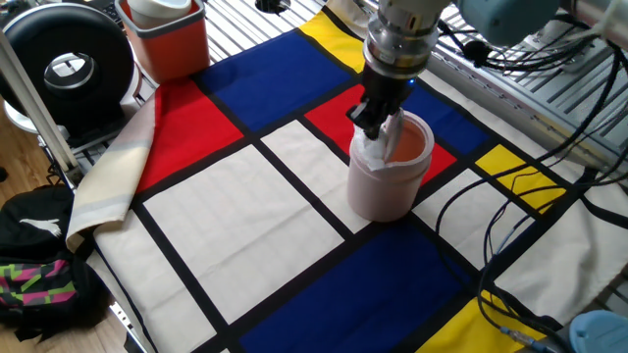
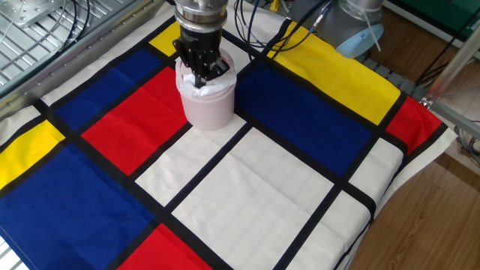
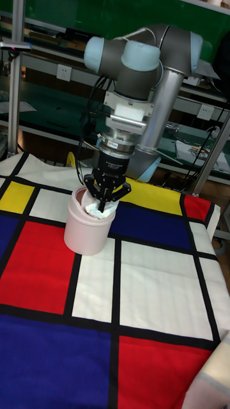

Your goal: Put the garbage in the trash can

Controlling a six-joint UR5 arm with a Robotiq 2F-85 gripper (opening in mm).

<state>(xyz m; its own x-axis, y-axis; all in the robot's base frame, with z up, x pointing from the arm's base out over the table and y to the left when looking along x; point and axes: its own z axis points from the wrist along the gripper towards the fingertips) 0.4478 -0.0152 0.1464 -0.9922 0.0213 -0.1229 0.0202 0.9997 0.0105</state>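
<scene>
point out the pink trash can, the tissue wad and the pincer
trash can (image 1: 378,191): one fixed view, on its pink side wall.
tissue wad (image 1: 376,149): one fixed view, on the white paper at the can's rim.
pincer (image 3: 105,203): tall fixed view, midway between the fingertips, at the can's mouth.

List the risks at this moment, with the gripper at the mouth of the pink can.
1. The crumpled white tissue wad sits at the rim of the pale pink cylindrical plastic can, partly over its edge; it may catch there or spill onto the cloth instead of dropping inside.
2. The two-finger gripper hangs right at the can's opening. A sideways move might knock the light can over.
3. Tissue may cling to the fingers when the gripper lifts away.
</scene>
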